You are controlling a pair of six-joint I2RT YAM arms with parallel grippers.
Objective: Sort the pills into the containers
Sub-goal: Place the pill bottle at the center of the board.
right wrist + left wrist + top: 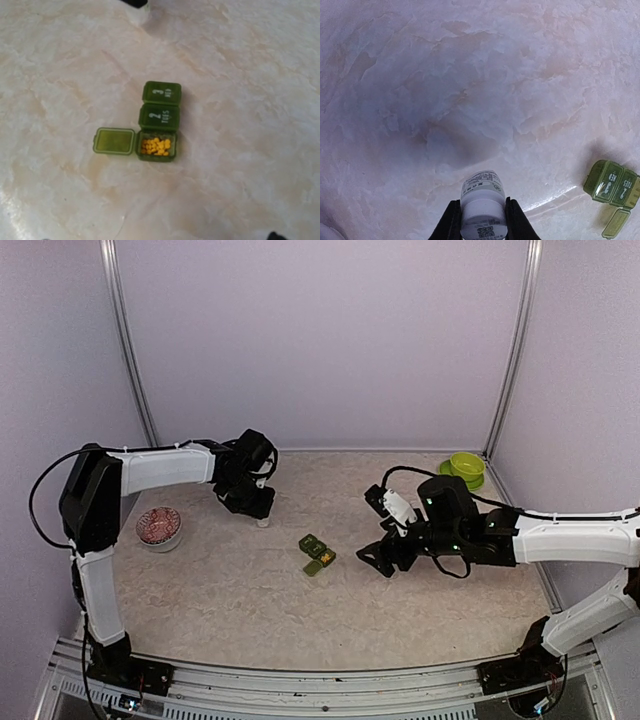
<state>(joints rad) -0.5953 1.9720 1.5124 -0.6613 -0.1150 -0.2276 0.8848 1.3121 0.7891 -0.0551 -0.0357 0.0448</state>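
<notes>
Pills [155, 146]: small yellow ones, heaped in the one open compartment of the containers [159, 120].

- Position: the dark green strip lies flat on the table [200, 590] near its middle, between the two arms and closer to the right one. The end lid [114, 140] is folded out to the side. The compartments marked 2 and 3 are closed.
- Left gripper [481, 220]: clamped across the body of a small white bottle [482, 200], held well apart from the strip. You cannot tell whether the bottle touches the table.
- Right gripper [375, 560]: fingers spread with nothing between them, hovering just beside the strip.
- Handling, judged: the strip looks light, stiff and smooth, so expect it to skid under a sideways push. The lid hinge looks thin, so keep off it.
- Where to grip: across the narrow width at a closed compartment, and keep the strip level or the heap spills.
- The pills are tiny and likely to roll or bounce, so pour from low down.
</notes>
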